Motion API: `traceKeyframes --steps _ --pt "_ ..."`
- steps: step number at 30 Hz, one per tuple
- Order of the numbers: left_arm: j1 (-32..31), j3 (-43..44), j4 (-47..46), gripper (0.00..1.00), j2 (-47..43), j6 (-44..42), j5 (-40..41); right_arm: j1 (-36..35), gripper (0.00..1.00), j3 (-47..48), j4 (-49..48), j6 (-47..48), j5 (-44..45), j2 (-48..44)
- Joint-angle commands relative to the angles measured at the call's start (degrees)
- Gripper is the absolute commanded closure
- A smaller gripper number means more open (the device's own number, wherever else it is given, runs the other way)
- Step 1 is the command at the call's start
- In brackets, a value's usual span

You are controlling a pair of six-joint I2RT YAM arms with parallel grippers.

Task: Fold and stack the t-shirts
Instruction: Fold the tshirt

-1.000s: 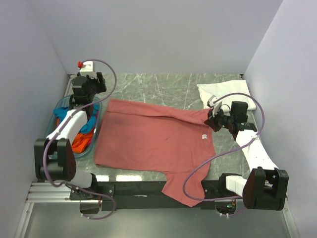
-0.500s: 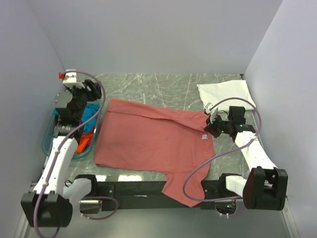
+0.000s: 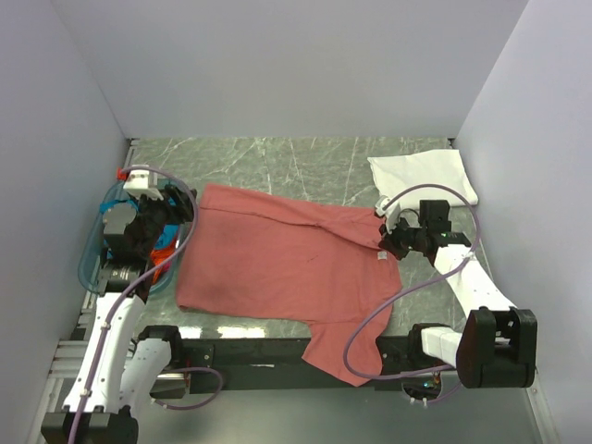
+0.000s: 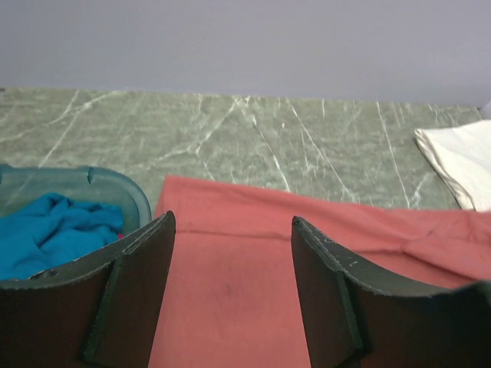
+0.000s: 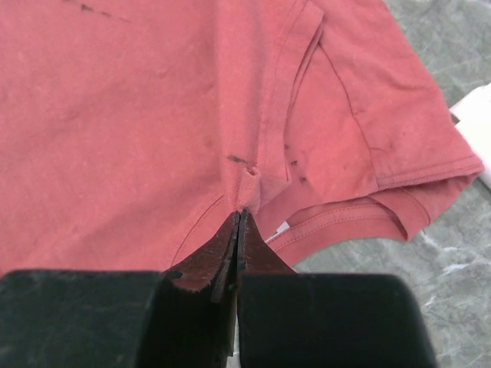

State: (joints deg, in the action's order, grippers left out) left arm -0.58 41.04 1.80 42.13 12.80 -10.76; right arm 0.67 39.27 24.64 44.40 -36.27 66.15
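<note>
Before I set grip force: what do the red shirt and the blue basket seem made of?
The red shirt: soft matte knit cloth, likely cotton; it creases and bunches. The basket: translucent blue plastic, probably; smooth rim, contents show through.

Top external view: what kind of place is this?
Probably a lab test cell: plain walls box in a marble-patterned table, two robot arms bolted at its near edge, one dusty-red t-shirt spread out beside a basket.

We see a table point(image 3: 305, 157) with a grey-green marble surface. A dusty-red t-shirt point(image 3: 277, 264) lies spread over its middle, and one part of it hangs over the near edge. A white t-shirt point(image 3: 421, 174) lies flat in the far right corner. A translucent blue basket point(image 3: 88, 259) stands at the left side, just beside the red cloth.
</note>
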Motion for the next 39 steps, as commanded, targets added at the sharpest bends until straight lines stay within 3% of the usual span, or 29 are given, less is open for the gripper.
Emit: traceKeyframes --steps 1,10,38,39 --pt "0.1 -1.7 2.8 0.32 -3.3 -0.8 -2.0 -0.4 1.00 -0.8 -1.7 -0.5 1.6 -0.1" --pt "0.1 -4.7 4.8 0.32 -8.6 -1.5 -2.1 -2.2 1.00 -1.7 -0.8 0.7 3.4 -0.3" --pt "-0.3 -5.1 4.6 0.32 -9.6 -1.9 -4.0 -8.5 1.00 -5.1 1.7 4.1 8.1 -1.8" --pt "-0.4 -5.1 4.7 0.32 -9.6 -1.9 -4.0 -9.1 0.93 -5.2 2.3 4.7 8.1 -2.0"
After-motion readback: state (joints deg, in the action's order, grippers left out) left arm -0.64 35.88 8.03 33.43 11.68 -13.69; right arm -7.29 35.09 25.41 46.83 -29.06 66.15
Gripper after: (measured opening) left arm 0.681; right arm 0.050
